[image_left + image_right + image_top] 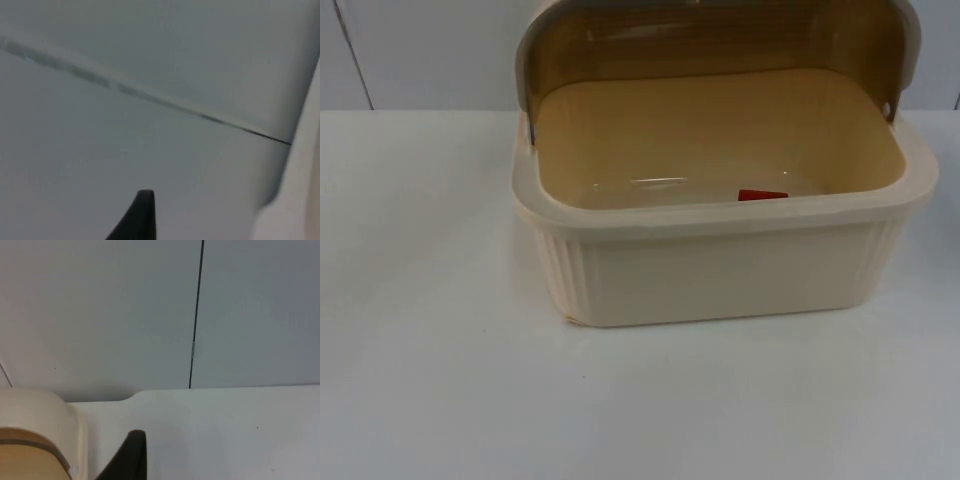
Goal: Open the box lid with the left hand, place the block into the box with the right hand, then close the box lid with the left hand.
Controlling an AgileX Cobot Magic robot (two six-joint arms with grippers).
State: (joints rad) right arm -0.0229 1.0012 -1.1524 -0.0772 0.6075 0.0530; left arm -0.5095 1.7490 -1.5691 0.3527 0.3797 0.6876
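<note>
A cream ribbed box (720, 270) stands in the middle of the white table in the top view. Its lid (710, 40), brownish and translucent with a cream frame, is swung up at the back. A red block (761, 195) lies on the box floor close to the front wall, partly hidden by the front rim. My left gripper (142, 220) is held off the table and faces the grey wall. My right gripper (131, 457) hovers beside a rounded cream corner of the box (35, 420), apart from it, over bare table.
The white table top (440, 380) spreads in front of the box and to its left. The grey partition wall (125, 315) with a dark vertical seam closes the far side. A pale edge (300, 190) borders the left wrist view.
</note>
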